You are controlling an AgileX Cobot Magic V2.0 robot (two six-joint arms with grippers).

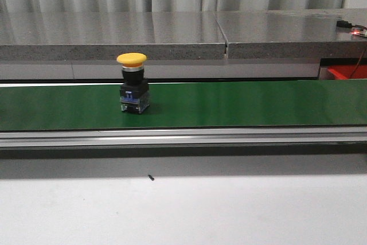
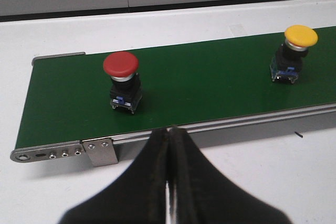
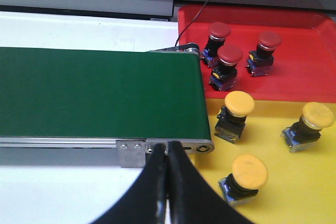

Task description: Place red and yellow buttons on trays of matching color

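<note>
Our grippers (image 2: 169, 182) (image 3: 167, 182) are pressed together, empty; the yellow button (image 1: 133, 90), left of center, looks rigid and top-heavy, so we'd pinch its black body.

I see the green conveyor belt (image 1: 229, 104) running across the white table (image 1: 183, 210). On it a yellow button (image 1: 132, 90) stands upright, at about nine o'clock from the belt's middle. My left wrist camera shows a red button (image 2: 123, 81) upright near the belt's end. A small dark speck (image 1: 151, 177) lies on the table.
</note>
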